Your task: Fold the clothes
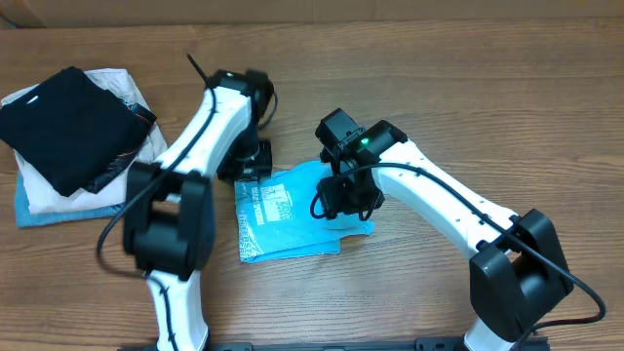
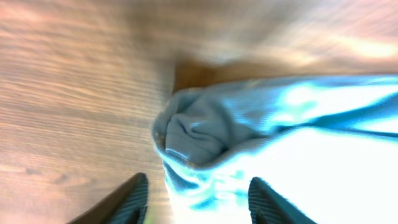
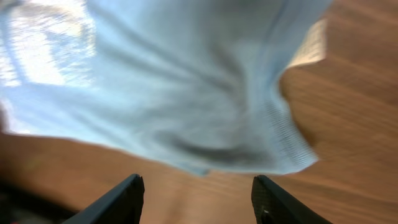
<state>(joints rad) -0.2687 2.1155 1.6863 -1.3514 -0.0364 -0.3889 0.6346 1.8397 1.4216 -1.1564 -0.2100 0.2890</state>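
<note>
our left gripper [image 2: 199, 202] has jaws spread around a bunched edge of the sky-blue t-shirt [image 1: 283, 219], not pinching it. our right gripper [image 3: 199, 199], spread too, hangs beside it over the table [image 1: 439, 97].

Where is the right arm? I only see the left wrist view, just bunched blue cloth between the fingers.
Observer: The right gripper hangs open at the T-shirt's right edge, holding nothing.
Operator: Is the shirt spread out?
Observer: No, it lies folded, roughly rectangular, lettering facing up.
Operator: Anything else nearby?
Observer: A black garment sits stacked on a cream garment, well left of the T-shirt.
</note>
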